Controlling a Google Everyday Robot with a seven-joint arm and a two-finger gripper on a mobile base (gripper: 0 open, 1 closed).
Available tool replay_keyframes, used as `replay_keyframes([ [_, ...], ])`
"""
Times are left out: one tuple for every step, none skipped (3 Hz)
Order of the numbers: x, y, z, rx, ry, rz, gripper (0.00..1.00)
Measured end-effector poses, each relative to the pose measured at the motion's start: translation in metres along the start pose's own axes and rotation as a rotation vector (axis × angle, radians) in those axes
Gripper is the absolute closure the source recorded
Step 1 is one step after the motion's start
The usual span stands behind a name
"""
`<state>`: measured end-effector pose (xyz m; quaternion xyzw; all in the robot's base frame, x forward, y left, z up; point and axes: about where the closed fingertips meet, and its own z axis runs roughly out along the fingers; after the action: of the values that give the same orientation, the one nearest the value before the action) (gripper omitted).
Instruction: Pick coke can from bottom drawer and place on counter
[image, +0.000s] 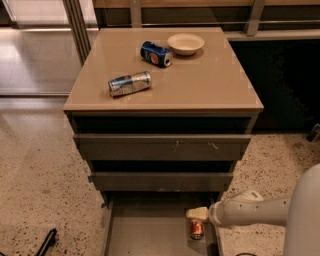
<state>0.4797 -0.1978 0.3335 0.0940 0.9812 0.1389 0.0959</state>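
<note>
1. The bottom drawer (145, 231) is seen pulled out of the cabinet, its grey inside exposed.
2. The coke can (196, 229) is found inside this drawer, close to its right wall.
3. The tool (197, 214) is held over the right part of the open drawer, just behind the coke can as seen by the camera. Whether the can is touched cannot be told.
4. How far the tool is open cannot be told, and nothing is seen to be held by it.
5. The white arm (255, 210) is extended in from the right edge of the view, low, at the level of the drawer.
6. The two upper drawers (160, 147) are seen only slightly out, above the open one.
7. On the bench (210, 82), a blue can (155, 53) is laid on its side near the back edge, just left of a pale bowl (185, 43).
8. A silver-and-blue can (129, 83) is laid on its side towards the left edge of the bench, well apart from the other two.
</note>
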Motion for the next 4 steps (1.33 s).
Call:
replay_keyframes([
  [0.004, 0.002, 0.024, -0.076, 0.018, 0.055, 0.0],
  [-0.001, 0.002, 0.024, -0.088, 0.01, 0.007, 0.0],
  [0.004, -0.014, 0.028, -0.075, -0.005, 0.068, 0.0],
  [0.001, -0.022, 0.054, -0.074, -0.003, 0.114, 0.0],
])
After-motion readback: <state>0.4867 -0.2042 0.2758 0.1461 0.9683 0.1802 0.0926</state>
